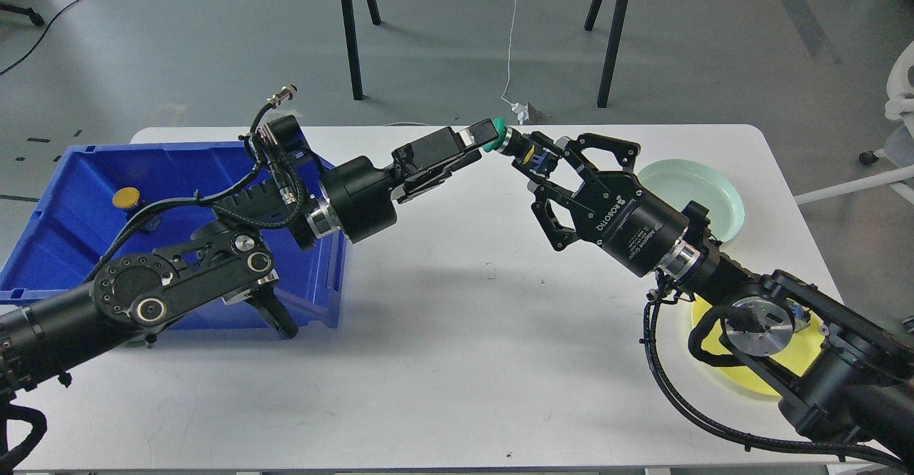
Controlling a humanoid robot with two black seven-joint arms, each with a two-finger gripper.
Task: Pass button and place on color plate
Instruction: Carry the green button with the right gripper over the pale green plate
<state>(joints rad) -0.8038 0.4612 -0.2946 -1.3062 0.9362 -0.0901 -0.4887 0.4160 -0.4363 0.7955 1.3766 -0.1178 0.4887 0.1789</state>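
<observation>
A button with a green cap (497, 137) and a blue and yellow body is held in the air over the back middle of the white table (443, 332). My right gripper (534, 158) is shut on the button's body. The tip of my left gripper (483, 134) lies right against the green cap from the left; its fingers are dark and I cannot tell them apart. A pale green plate (703, 188) lies at the back right. A yellow plate (742, 378) lies at the front right, partly hidden under my right arm.
A blue bin (64, 225) stands on the left of the table, with a yellow-capped button (126, 196) inside it. My left arm crosses over the bin's right wall. Chair legs stand on the floor beyond the table's far edge.
</observation>
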